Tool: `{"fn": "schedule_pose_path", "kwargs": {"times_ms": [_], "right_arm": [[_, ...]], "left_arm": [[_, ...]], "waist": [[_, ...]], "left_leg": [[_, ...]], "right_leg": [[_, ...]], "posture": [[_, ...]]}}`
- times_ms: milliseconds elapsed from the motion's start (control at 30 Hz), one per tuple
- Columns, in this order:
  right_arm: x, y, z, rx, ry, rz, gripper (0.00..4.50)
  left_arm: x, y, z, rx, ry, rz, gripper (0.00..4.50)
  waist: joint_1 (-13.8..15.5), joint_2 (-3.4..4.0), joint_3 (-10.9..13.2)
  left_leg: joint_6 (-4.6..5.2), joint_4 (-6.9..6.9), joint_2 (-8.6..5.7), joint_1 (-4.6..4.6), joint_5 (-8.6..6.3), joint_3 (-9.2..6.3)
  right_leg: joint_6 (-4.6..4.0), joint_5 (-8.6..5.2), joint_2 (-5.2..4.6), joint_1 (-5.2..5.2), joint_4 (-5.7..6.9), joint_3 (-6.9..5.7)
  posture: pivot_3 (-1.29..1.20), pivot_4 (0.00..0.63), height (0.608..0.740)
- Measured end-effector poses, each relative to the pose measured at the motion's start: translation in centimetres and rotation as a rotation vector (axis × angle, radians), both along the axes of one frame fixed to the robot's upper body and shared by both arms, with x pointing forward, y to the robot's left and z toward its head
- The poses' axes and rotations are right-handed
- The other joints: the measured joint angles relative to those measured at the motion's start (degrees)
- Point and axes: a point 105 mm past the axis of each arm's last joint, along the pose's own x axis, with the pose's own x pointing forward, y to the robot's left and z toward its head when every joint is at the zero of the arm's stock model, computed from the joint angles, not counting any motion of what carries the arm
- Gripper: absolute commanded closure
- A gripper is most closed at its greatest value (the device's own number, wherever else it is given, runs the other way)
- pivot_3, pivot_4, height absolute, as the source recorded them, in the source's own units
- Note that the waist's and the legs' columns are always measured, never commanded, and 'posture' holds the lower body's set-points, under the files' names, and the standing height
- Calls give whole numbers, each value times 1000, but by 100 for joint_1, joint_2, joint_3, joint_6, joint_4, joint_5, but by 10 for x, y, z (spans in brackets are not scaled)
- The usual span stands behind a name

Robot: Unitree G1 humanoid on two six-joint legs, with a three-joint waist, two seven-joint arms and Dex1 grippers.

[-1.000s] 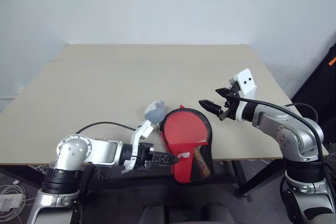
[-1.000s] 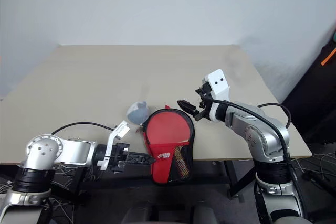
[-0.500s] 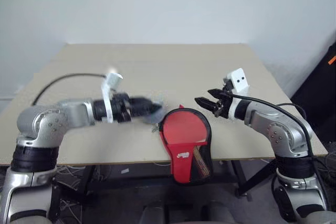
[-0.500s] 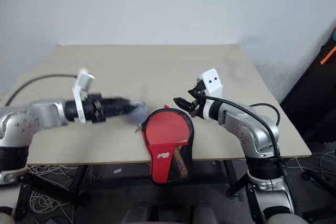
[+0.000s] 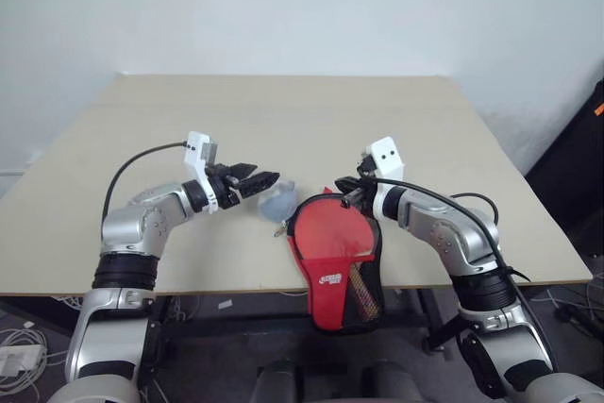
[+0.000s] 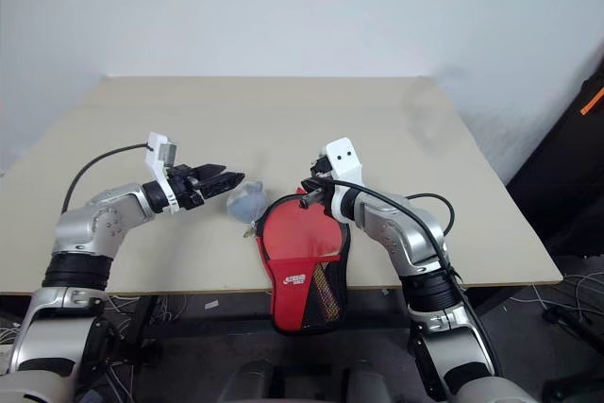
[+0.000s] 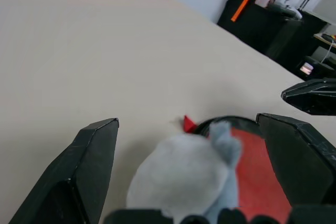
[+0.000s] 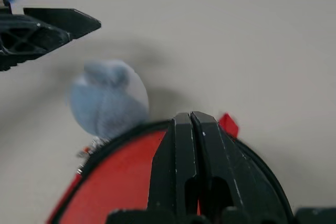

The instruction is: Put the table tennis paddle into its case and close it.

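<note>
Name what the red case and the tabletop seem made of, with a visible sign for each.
Case: apparently soft fabric, matt red with black edging; its lower end droops over the table edge. Table: probably laminated board, smooth pale beige and flat, without visible grain.

Grey pouch (image 5: 279, 200) on beige table (image 5: 283, 120)

A beige table (image 5: 283, 120) stands against a plain white wall (image 5: 302, 7).

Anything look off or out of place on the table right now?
Two things. The case hangs partly over the table's near edge, handle end past it. A small grey pouch-like object lies against the case's rim, between the open left gripper and the shut right gripper.
</note>
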Motion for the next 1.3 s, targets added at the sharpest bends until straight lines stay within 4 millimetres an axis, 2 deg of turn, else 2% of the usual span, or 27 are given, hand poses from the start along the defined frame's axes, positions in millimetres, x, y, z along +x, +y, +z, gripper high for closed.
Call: {"fn": "schedule_pose_path", "kwargs": {"times_ms": [200, 300, 600, 933, 1133, 1167, 1300], "right_arm": [[-6, 7, -27, -34, 55, 34, 4461], [-10, 10, -43, -61, 96, 58, 4461], [-19, 18, -62, -112, 132, 103, 4461], [-20, 20, -63, -114, 127, 108, 4461], [-20, 20, -63, -122, 122, 106, 4500], [-20, 20, -63, -123, 121, 106, 4500], [-19, 20, -63, -128, 118, 104, 4500]], "left_arm": [[1, 4, -21, -2, 48, 19, 0], [0, -1, -30, -25, 74, 13, 0], [-2, -19, -45, -71, 111, -23, 0], [-3, -31, -50, -87, 127, -43, 0], [-3, -32, -49, -112, 132, -35, 1840], [-3, -32, -49, -116, 134, -33, 2261], [-2, -31, -50, -127, 142, -22, 3295]], "waist": [[-3, -1, -1], [-6, -1, -1], [-5, -3, -2], [-6, -4, -4], [-8, -5, -4], [-8, -5, -5], [-7, -5, -5]], "left_leg": [[1, 3, 0, -1, 0, -3], [1, 6, 0, 0, 0, -4], [1, 11, 0, 1, 0, -8], [1, 18, 0, 3, -1, -12], [1, 21, 0, 4, -1, -15], [1, 22, 0, 4, -1, -15], [1, 23, 0, 4, -1, -17]], "right_leg": [[0, 0, 1, 2, 0, -1], [0, 0, 1, 3, 2, -2], [0, 0, 1, 9, 3, -4], [1, 0, 2, 15, 7, -7], [1, 1, 2, 17, 8, -9], [1, 1, 2, 18, 8, -9], [0, 1, 2, 20, 8, -11]], "posture": [[0, 0, 740], [0, 0, 740], [0, 0, 740], [0, 0, 740], [0, 0, 740], [0, 0, 740], [0, 0, 740]]}}
